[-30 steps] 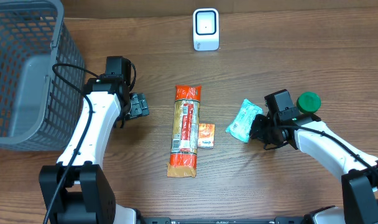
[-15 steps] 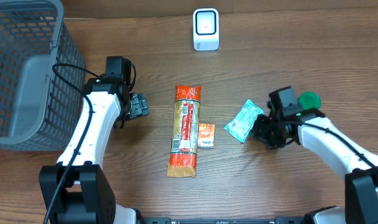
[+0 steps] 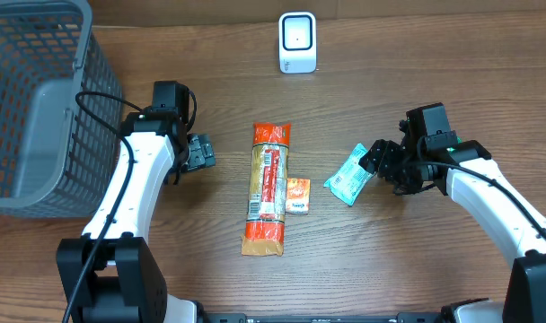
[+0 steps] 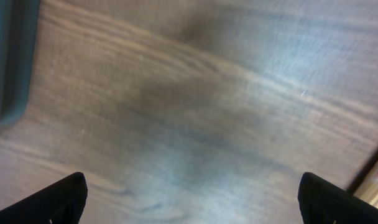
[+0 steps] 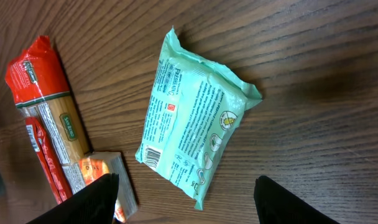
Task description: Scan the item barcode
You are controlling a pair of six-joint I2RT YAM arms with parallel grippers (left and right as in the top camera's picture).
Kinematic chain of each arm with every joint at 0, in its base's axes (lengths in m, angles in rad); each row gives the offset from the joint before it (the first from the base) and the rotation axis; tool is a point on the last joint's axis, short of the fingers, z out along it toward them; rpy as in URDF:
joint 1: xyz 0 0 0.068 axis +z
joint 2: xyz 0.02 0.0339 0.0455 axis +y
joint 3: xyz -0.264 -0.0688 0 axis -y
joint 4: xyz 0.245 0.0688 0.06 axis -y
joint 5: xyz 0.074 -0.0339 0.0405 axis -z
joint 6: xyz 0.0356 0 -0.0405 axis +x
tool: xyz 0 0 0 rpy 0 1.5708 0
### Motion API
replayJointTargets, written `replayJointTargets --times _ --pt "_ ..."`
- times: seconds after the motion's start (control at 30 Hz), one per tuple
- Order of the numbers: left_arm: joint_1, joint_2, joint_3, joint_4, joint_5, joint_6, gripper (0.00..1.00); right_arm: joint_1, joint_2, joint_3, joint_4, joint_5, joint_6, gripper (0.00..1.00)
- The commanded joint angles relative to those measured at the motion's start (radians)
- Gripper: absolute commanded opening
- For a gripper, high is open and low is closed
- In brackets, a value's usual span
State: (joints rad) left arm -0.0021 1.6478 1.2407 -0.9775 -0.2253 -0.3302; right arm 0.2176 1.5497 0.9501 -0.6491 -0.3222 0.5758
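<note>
Right pincer (image 5: 184, 180) above mint-green printed packet (image 5: 192, 130)

Left arm was bent | left claw (image 3: 199, 152) was wide open | right arm was bent | right claw (image 3: 382, 162) was open, fingers spread apart.

The right gripper (image 3: 379, 162) has let go of the teal packet (image 3: 348, 178), its jaws now parted.
</note>
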Motion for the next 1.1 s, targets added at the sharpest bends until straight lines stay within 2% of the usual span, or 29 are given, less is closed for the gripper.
replayJointTargets --times 0.0,0.03,0.13,0.23,0.3,0.47,0.5,0.57,0.6,0.63,0.67,0.7,0.83,1.07 --pt "0.002 -0.011 0.011 0.060 -0.008 0.008 1.00 -0.004 -0.017 0.013 -0.005 0.019 -0.008 0.72" --pt "0.002 -0.011 0.011 0.085 0.024 0.008 1.00 -0.004 -0.017 0.012 -0.009 0.027 -0.008 0.72" --pt "0.002 -0.011 0.011 0.126 0.304 0.009 1.00 -0.004 -0.017 0.012 -0.014 0.045 -0.008 0.71" --pt "-0.006 -0.003 0.011 0.210 0.731 0.082 1.00 -0.004 -0.017 0.012 -0.012 0.050 -0.008 0.71" --pt "-0.038 0.004 0.011 0.264 0.877 0.129 1.00 -0.004 -0.017 0.012 -0.011 0.059 -0.008 0.71" --pt "-0.137 0.007 0.011 0.343 0.884 0.117 1.00 -0.004 -0.016 0.012 -0.020 0.059 -0.008 0.72" --pt "-0.158 0.009 0.011 0.344 0.883 0.113 0.95 -0.004 -0.016 0.012 -0.023 0.059 -0.008 0.72" --pt "-0.210 0.010 0.011 0.354 0.856 0.096 0.58 -0.004 -0.016 0.012 -0.031 0.059 -0.008 0.72" --pt "-0.243 0.010 0.011 0.356 0.814 0.056 0.43 -0.004 -0.016 0.012 -0.034 0.059 -0.008 0.72" --pt "-0.278 0.011 0.011 0.356 0.758 0.011 0.24 -0.004 -0.016 0.012 -0.035 0.059 -0.008 0.72" --pt "-0.312 0.011 0.011 0.355 0.697 -0.032 0.12 -0.004 -0.016 0.012 -0.038 0.059 -0.008 0.72" --pt "-0.341 0.013 0.011 0.356 0.651 -0.059 0.08 -0.004 -0.016 0.012 -0.038 0.059 -0.008 0.72" --pt "-0.464 0.016 0.011 0.379 0.462 -0.156 0.04 -0.004 -0.009 0.012 -0.038 0.059 -0.008 0.72" --pt "-0.569 0.066 0.011 0.422 0.415 -0.245 0.04 -0.004 0.048 0.012 -0.034 0.058 -0.008 0.71"
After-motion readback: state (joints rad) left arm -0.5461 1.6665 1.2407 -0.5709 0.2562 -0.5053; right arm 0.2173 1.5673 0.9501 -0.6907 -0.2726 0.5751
